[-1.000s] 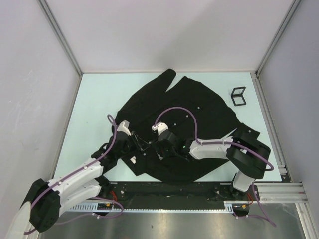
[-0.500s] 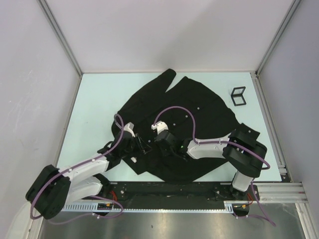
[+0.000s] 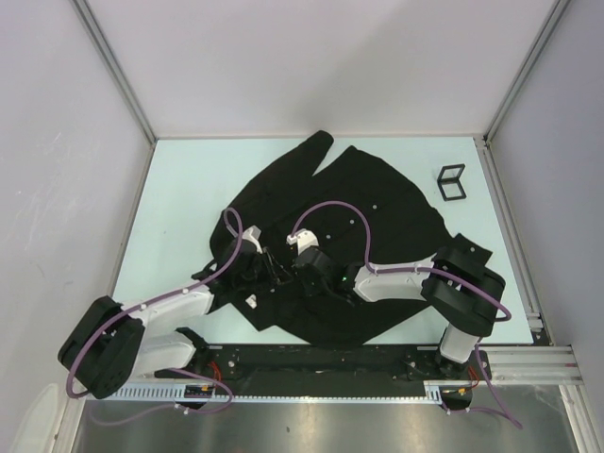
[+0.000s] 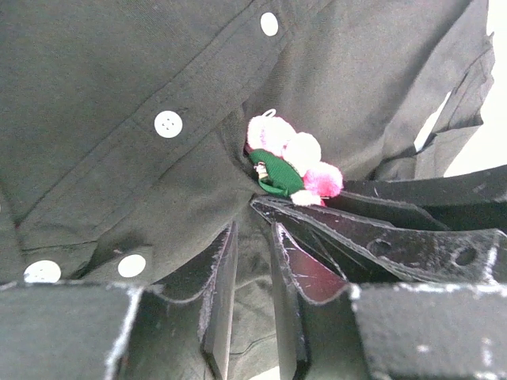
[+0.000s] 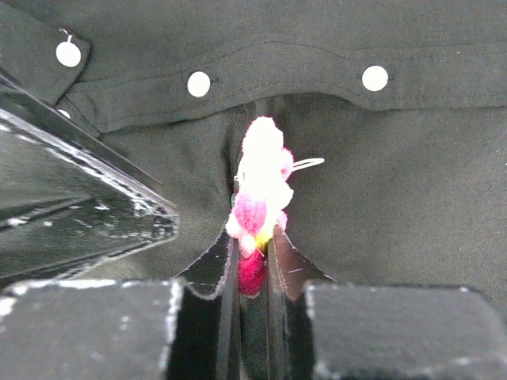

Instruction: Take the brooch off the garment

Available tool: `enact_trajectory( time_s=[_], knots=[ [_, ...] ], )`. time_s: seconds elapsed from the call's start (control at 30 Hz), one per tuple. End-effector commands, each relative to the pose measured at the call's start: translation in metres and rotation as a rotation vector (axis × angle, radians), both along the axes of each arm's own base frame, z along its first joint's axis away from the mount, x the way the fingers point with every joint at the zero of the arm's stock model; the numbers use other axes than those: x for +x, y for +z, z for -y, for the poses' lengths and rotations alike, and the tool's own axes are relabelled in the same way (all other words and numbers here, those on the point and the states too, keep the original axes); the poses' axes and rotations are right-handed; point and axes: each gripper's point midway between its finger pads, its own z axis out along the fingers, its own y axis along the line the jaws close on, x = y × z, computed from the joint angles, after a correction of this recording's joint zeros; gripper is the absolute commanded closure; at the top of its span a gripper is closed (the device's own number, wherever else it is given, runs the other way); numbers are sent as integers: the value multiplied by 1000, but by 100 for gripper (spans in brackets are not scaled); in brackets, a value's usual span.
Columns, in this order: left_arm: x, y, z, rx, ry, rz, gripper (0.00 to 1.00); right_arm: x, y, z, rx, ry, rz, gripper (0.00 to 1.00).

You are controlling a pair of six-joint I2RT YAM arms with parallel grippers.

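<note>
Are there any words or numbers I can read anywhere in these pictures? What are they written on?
No text can be read in any view.
White tag on the shirt: too small to read.
Brooch and buttons: no writing shows on them.

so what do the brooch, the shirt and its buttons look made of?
The brooch looks like soft fuzzy pom-poms or felt, pink-white and matte, with woolly, blurred edges. The shirt looks like woven black cloth, probably cotton: matte, with stitched seams and soft creases. The buttons are smooth, white and four-holed, likely plastic.
</note>
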Motion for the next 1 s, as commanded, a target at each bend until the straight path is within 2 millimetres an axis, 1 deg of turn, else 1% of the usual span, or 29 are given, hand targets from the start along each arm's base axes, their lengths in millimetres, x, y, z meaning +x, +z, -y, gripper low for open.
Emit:
enact_trajectory(
  time_s=[0.0, 0.03, 0.07, 0.13, 0.17, 0.2, 0.23, 0.27, 0.33, 0.37, 0.4, 0.53, 0.57, 0.67, 0.77, 0.87, 0.9, 0.97],
  knots=[
    [7, 8, 8, 6, -36, 20, 73, 3, 18, -20, 97, 7, 23, 94],
    [9, 11, 10, 6, -39, 24, 74, 3, 18, -20, 100, 4, 20, 98],
    [8, 10, 9, 11, -43, 20, 75, 3, 18, -20, 104, 2, 17, 99],
    [8, 9, 9, 14, -38, 17, 76, 2, 16, -17, 104, 2, 11, 99],
    [9, 9, 8, 14, -35, 21, 76, 2, 15, -17, 105, 3, 10, 97],
    [8, 8, 8, 16, -34, 20, 76, 2, 14, -15, 99, 2, 10, 90],
    [9, 8, 7, 19, -31, 20, 76, 3, 15, -14, 97, -4, 11, 75],
    [8, 7, 6, 25, -31, 15, 76, 2, 14, -11, 85, -4, 7, 69],
    [7, 6, 4, 32, -30, 13, 76, 2, 23, -8, 91, -8, 15, 62],
    [7, 5, 4, 37, -29, 15, 76, 1, 23, -7, 85, -6, 10, 61],
    [6, 3, 3, 42, -28, 15, 76, 1, 29, -7, 95, -4, 17, 60],
    [3, -7, 1, 53, -30, -6, 77, 2, 38, -10, 117, 16, 28, 55],
    [2, -11, 1, 60, -32, -18, 78, 4, 39, -10, 123, 16, 30, 54],
    [0, -14, 0, 60, -29, -27, 79, 7, 43, -7, 136, 5, 22, 54],
    [-2, -18, -4, 68, -23, -27, 79, 10, 38, -5, 118, -1, 27, 56],
    [-4, -20, -8, 82, -18, -30, 79, 12, 35, 0, 101, -18, 25, 62],
    [-4, -20, -8, 83, -16, -26, 79, 12, 35, 1, 97, -22, 27, 66],
    [-6, -23, -11, 90, -12, -32, 79, 16, 34, 6, 74, -35, 46, 70]
  ],
)
